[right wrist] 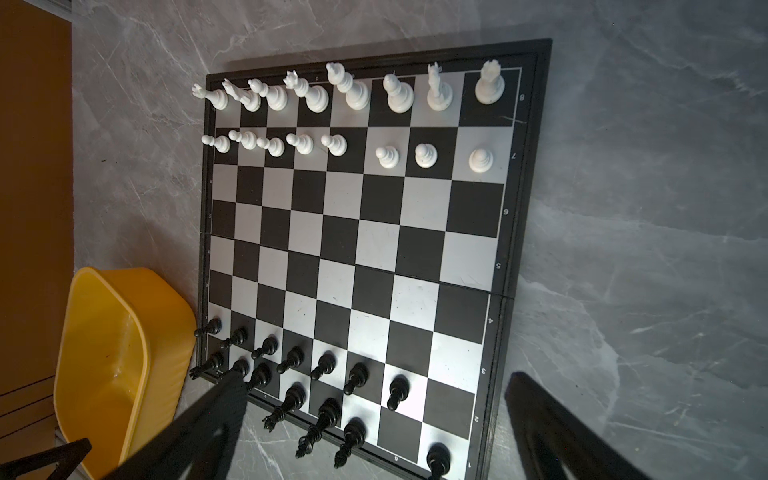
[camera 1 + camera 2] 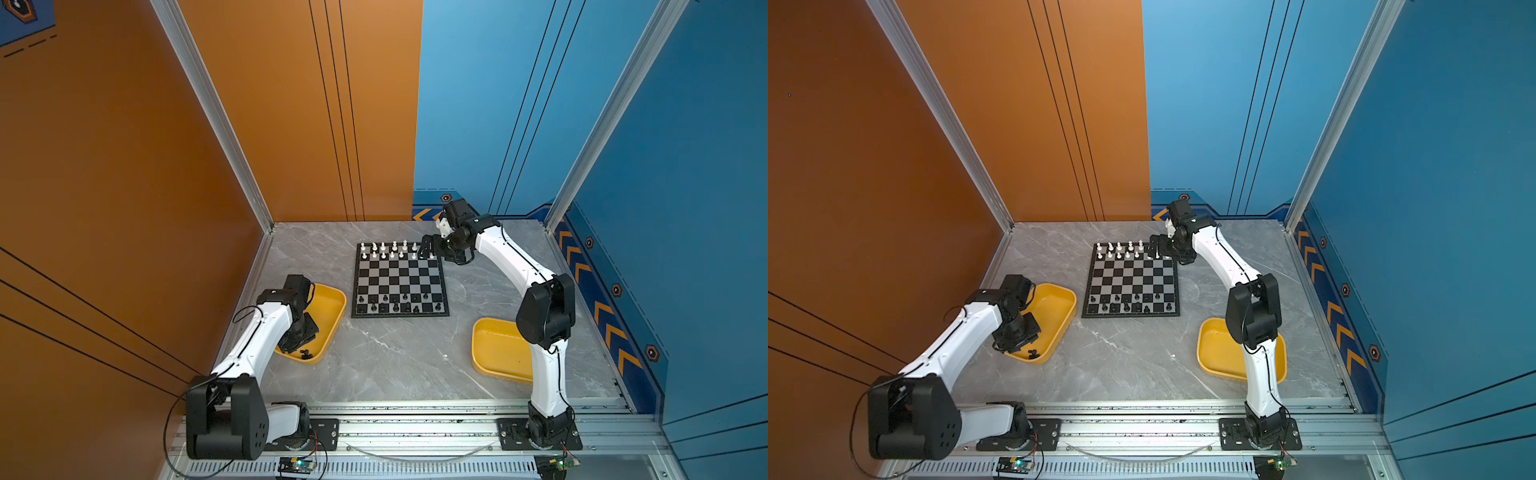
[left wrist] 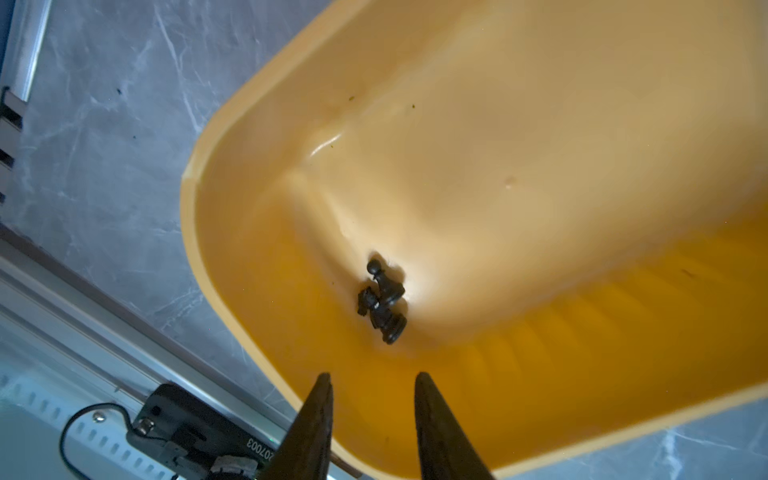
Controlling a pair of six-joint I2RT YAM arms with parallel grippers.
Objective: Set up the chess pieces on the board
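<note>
The board (image 2: pixel 399 279) (image 2: pixel 1128 282) (image 1: pixel 374 232) lies in the middle of the table. White chess pieces (image 2: pixel 388 249) (image 1: pixel 357 93) fill its two far rows, and black ones (image 2: pixel 395 303) (image 1: pixel 324 365) stand in its two near rows. Two more black pieces (image 3: pixel 380 299) (image 2: pixel 306 354) (image 2: pixel 1033 354) lie touching in the near corner of the left yellow tray (image 2: pixel 330 307) (image 3: pixel 191 208). My left gripper (image 3: pixel 372 376) (image 2: pixel 296 345) hovers in that tray just short of them, open and holding nothing. My right gripper (image 2: pixel 428 249) (image 2: pixel 1156 249) (image 1: pixel 374 374) hangs over the board's far right corner, wide open and holding nothing.
A second yellow tray (image 2: pixel 494 353) (image 2: pixel 1217 349) sits at the near right, partly behind the right arm, and no pieces show in it. Orange and blue walls close in the grey marble table (image 2: pixel 395 365). A metal rail with the arm bases (image 2: pixel 415 432) runs along the front.
</note>
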